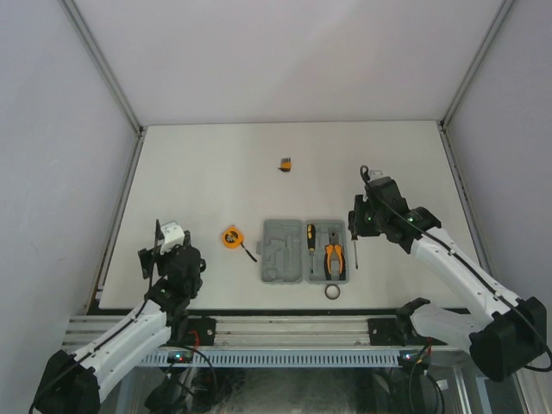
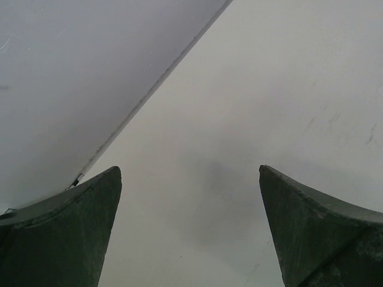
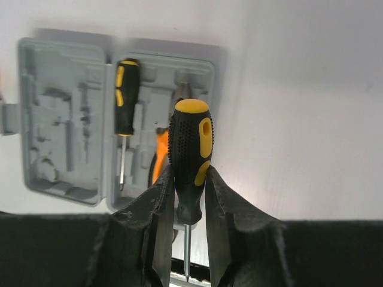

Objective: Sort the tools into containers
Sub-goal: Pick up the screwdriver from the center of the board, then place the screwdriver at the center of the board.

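The right gripper (image 3: 188, 179) pinches a screwdriver (image 3: 190, 143) at mid-frame, due next for a free recess in the grey case (image 3: 63, 45) upper left; the left gripper (image 2: 190, 170) gapes empty.

We see the left arm (image 1: 129, 332) at lower left and the right arm (image 1: 457, 267) at lower right of the top view, both with white link shells and black joints. Thin black cables (image 1: 366, 175) loop above their wrists. Close up, the fingers (image 2: 66, 233) are dark, matte wedges tapering to blunt tips.
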Controlling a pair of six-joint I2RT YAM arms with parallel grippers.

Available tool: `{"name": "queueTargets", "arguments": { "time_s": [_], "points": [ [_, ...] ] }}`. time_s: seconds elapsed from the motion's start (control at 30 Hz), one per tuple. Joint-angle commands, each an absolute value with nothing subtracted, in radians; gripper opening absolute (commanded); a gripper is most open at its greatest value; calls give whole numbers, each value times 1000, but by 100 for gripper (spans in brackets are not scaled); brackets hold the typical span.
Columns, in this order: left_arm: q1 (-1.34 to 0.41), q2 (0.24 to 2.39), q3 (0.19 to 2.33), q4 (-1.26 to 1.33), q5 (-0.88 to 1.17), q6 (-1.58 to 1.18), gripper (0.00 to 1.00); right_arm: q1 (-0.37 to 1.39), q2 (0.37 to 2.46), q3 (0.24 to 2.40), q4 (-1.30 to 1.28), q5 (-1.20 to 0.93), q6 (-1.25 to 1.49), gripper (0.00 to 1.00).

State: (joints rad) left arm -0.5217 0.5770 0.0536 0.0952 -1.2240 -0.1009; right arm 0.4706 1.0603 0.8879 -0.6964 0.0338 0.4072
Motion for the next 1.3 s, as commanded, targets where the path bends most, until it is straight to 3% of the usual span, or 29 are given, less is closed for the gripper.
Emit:
{"name": "queueTargets", "arguments": {
  "time_s": [0.0, 0.2, 0.47, 0.83, 1.27],
  "points": [
    [-527, 598, 129, 121, -1196, -95, 100, 433, 1104, 867, -661, 75, 419, 1],
    [-527, 458, 34, 267, -1180, -40, 100, 411, 1143, 854, -605, 9, 426, 1],
    [-528, 85, -35, 114, -1069, 2, 100, 411, 1127, 852, -591, -21, 426, 1],
    [-528, 109, -37, 130, -1027, 17, 100, 383, 1194, 828, -553, -10, 396, 1],
    [-524, -158, -68, -25, -894, 59, 100, 301, 1423, 869, -519, 109, 412, 1]
  ]
}}
